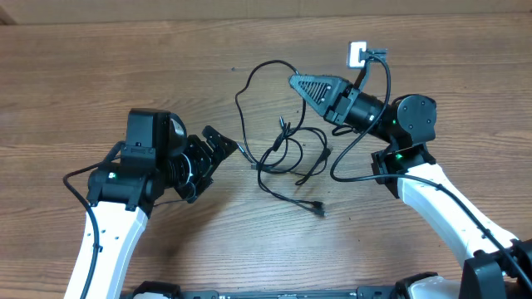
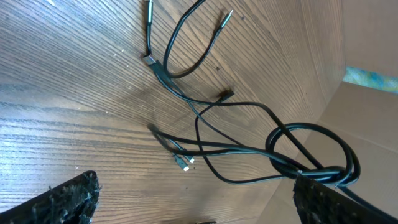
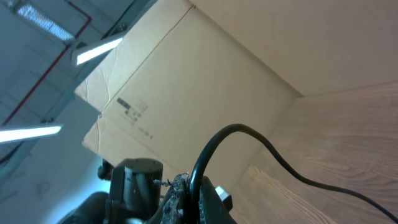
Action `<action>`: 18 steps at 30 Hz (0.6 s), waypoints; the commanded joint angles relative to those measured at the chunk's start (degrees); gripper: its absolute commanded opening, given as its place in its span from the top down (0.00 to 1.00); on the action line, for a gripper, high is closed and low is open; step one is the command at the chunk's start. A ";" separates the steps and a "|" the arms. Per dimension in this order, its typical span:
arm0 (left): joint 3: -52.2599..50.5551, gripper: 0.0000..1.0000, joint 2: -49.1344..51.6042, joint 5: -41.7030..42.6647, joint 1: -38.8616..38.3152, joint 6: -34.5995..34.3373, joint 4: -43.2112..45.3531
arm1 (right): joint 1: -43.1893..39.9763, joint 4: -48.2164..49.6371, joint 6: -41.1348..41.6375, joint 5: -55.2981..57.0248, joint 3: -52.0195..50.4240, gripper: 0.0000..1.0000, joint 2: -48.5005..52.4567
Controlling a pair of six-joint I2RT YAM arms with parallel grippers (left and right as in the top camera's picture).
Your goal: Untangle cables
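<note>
one left gripper (image 1: 226, 148); one right gripper (image 1: 295, 80); maybe three cables (image 1: 281, 148), too tangled to be sure.

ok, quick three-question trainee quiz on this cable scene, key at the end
1. True or false: the left gripper has its jaws shut.
2. The right gripper, jaws shut, pinches: A) a strand of the cables; B) a screwdriver; C) a cloth.
3. What does the tangled part of the cables hang from?
Key: 1 false, the jaws stand wide open. 2 A, as far as the overhead view shows. 3 the right gripper.
</note>
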 commanded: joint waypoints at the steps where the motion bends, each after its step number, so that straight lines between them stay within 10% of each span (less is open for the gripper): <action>1: 0.50 0.00 0.00 -0.63 -0.15 1.44 0.39 | -0.35 -0.42 3.87 4.31 1.79 0.96 -1.22; 11: 0.50 0.00 0.35 -4.22 -6.80 -4.13 9.77 | 0.74 -2.58 11.10 8.50 1.79 0.96 -1.22; 18: 0.50 0.00 3.04 -12.33 -13.99 7.56 17.92 | 1.36 -4.81 11.13 4.87 1.79 0.96 -1.22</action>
